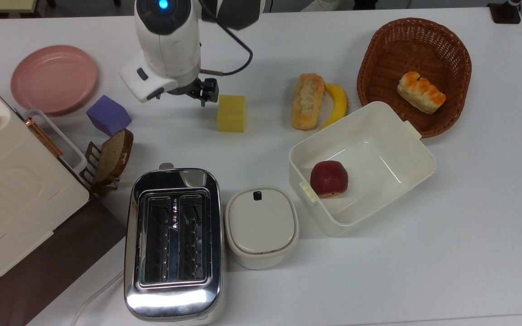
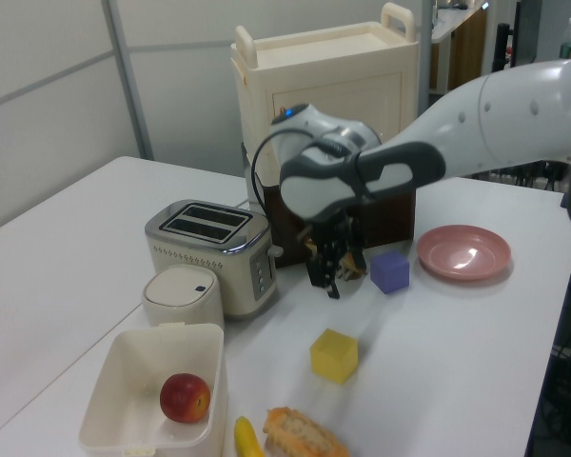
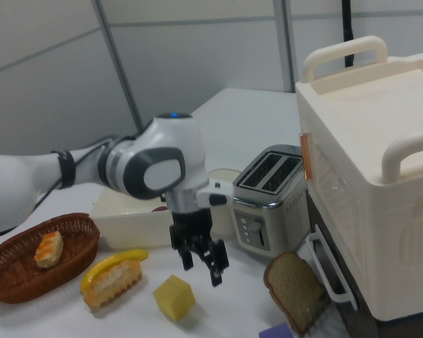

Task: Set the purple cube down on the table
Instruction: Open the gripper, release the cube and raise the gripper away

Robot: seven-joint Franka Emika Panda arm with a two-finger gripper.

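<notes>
my gripper (image 3: 201,258) hangs spread open with nothing in it, above bare table (image 1: 261,54) just beside the yellow cube (image 1: 231,113) on the top view's left. the purple cube (image 1: 108,115) rests on the table well apart from the yellow cube, between the pink plate (image 1: 54,79) and the bread slice (image 1: 113,154), touching the slice's top edge in the top view.

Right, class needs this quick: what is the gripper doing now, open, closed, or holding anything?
Gripper: open, holding nothing; the purple cube sits on the table.
</notes>
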